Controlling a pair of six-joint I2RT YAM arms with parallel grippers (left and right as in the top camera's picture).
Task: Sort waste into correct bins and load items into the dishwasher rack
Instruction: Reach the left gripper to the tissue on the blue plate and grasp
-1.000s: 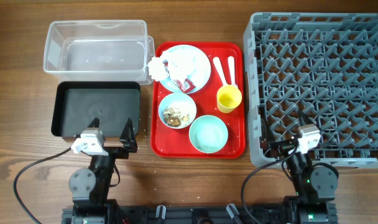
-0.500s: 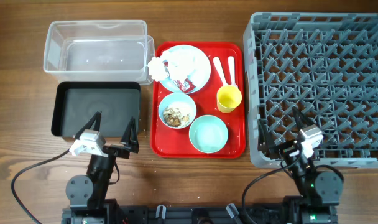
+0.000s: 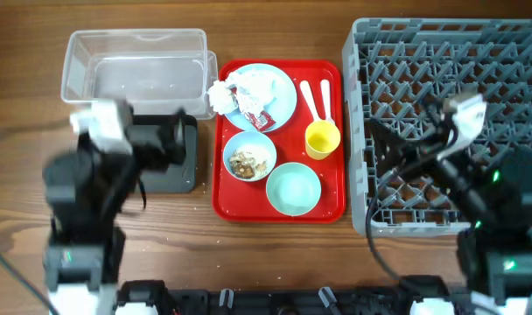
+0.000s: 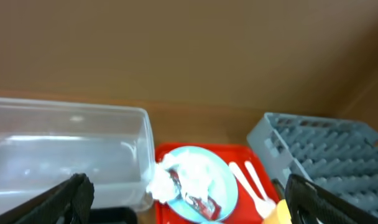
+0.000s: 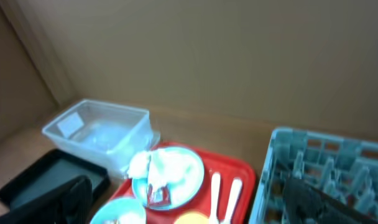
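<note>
On the red tray (image 3: 336, 203) a pale blue plate (image 3: 279, 96) holds crumpled napkins (image 3: 220, 94) and a sauce packet (image 3: 259, 115). Below it are a bowl (image 3: 249, 156) with food scraps (image 3: 245, 163), an empty bowl (image 3: 293, 188) and a yellow cup (image 3: 322, 138); to its right are white utensils (image 3: 314, 98). My left gripper (image 3: 165, 140) is raised over the black tray (image 3: 185, 171), open and empty (image 4: 189, 199). My right gripper (image 3: 406, 127) is raised over the rack (image 3: 476, 52), open and empty (image 5: 192, 199). The clear tub (image 3: 135, 66) stands behind the black tray.
The plate (image 4: 204, 180) and tub (image 4: 64, 149) show in the left wrist view; the rack (image 5: 326, 168) and black tray (image 5: 46, 174) show in the right wrist view. Bare wood lies in front of the tray.
Both arms have risen from their low rest at the front edge and swung forward: the left over the black tray, the right over the rack. Both grippers stay open.
</note>
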